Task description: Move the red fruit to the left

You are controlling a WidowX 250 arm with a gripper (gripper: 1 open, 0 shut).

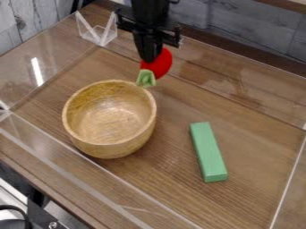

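Camera view: end effector pts down, clenched on red fruit, green stem end lowest. Fruit just behind far rim of wooden bowl, rear-ctr of surface. Green block R of bowl, apart.

Arm seen as a black, boxy column, gripper finished in the same matte black, short flat brackets set out at either side of its body, slim dark fingers tapered beneath, finer details lost in darkness
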